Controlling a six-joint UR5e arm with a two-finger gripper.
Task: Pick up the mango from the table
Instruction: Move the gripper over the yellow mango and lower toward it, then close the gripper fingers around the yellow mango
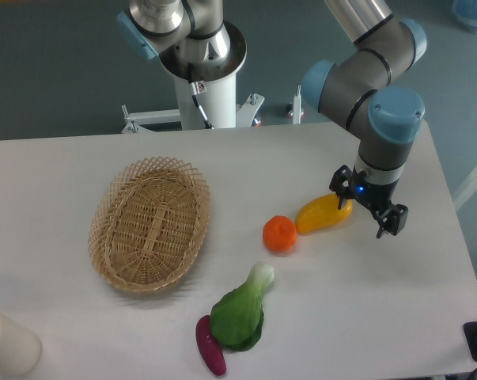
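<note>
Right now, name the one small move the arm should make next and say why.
Probably shift the gripper toward the mango and lower it. The open fingers sit off the fruit's right end, not straddling it, and the mango lies on the table ungrasped.

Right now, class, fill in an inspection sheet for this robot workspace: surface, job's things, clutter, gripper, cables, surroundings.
Surface: white table, flat, rounded corner at far right.
Job's things: mango lying on the table, right of centre, beside the orange.
Clutter: empty wicker basket at left; leafy green vegetable; purple eggplant; cream cylinder at bottom left.
Gripper: gripper open, at the mango's right end, not gripping.
Cables: black cable on the arm pedestal.
Surroundings: grey floor.
</note>
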